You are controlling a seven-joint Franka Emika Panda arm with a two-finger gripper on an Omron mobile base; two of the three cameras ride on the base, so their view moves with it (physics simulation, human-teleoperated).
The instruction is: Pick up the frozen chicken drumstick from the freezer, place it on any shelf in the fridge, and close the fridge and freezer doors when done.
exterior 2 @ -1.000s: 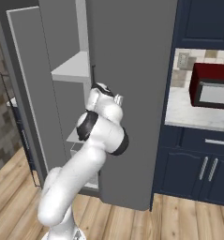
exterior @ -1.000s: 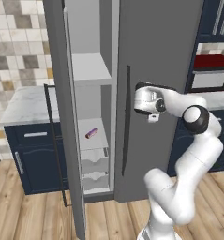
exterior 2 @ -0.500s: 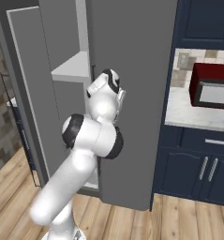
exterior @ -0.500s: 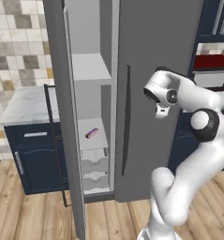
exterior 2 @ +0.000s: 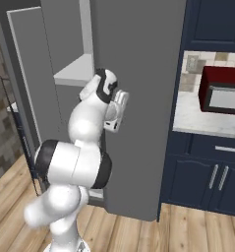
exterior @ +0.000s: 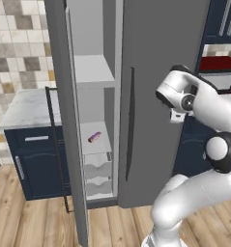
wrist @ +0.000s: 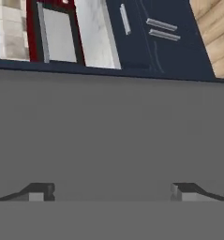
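Fridge door (exterior: 165, 96) shut, freezer door (exterior: 64, 120) at frame left standing open; claw (wrist: 112, 191) spread, empty, facing the shut door's flat grey face. Judged step: closing up; next calls for swinging across to the freezer door and pushing it to

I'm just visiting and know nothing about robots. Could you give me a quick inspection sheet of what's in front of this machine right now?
Surface: wood floor; grey marble counter on the right.
Job's things: freezer door stands open; fridge door is shut. No drumstick seen.
Clutter: pink-purple bar lies on a freezer shelf above two white drawers.
Tool: tool open, empty, held close to the fridge door.
Cables: nothing seen.
Surroundings: navy cabinets, red microwave on the counter, tiled wall.
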